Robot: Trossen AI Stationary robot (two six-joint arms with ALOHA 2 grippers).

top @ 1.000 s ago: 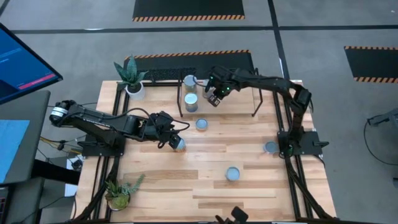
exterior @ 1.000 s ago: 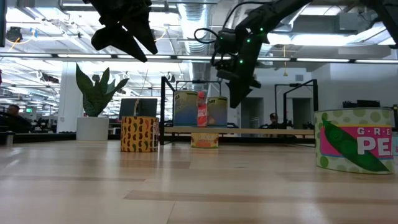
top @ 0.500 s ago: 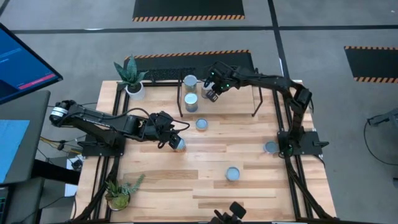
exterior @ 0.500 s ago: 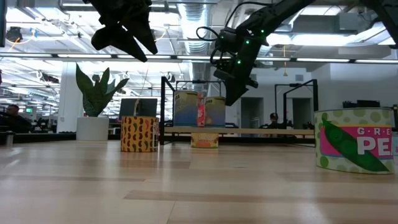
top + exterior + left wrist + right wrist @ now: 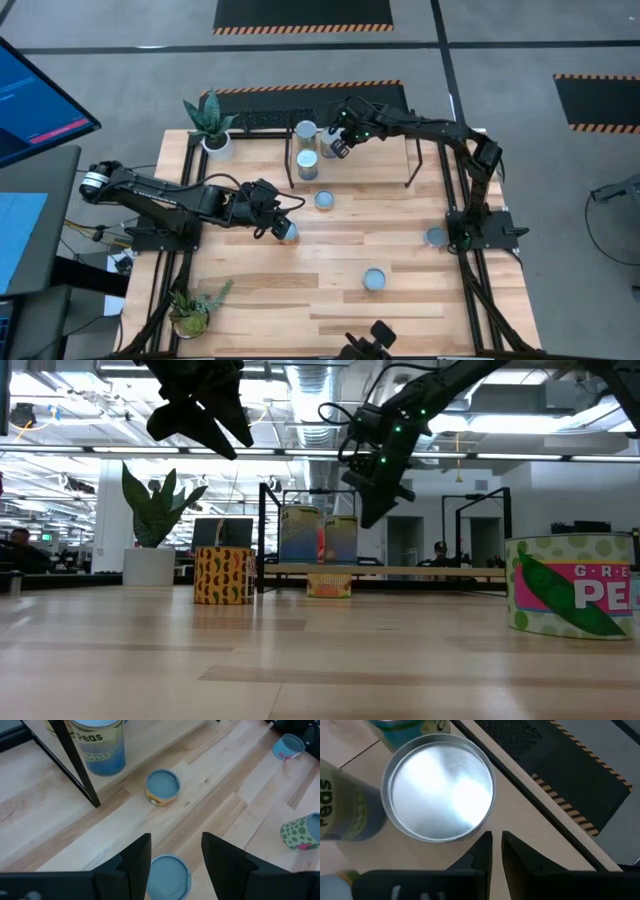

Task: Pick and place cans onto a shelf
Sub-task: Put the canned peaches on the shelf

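My right gripper [image 5: 337, 150], jaws nearly together, hovers beside a shiny silver-topped can [image 5: 440, 795] on the light-wood shelf [image 5: 380, 155]; left gripper [image 5: 281, 226] jaws apart over a blue-topped can [image 5: 167, 876].

The left arm stretches low across the table's middle, its left gripper [image 5: 284, 228] partly open and pointing down — the right arm reaches to the far side, right gripper [image 5: 337, 146] nearly closed, empty.
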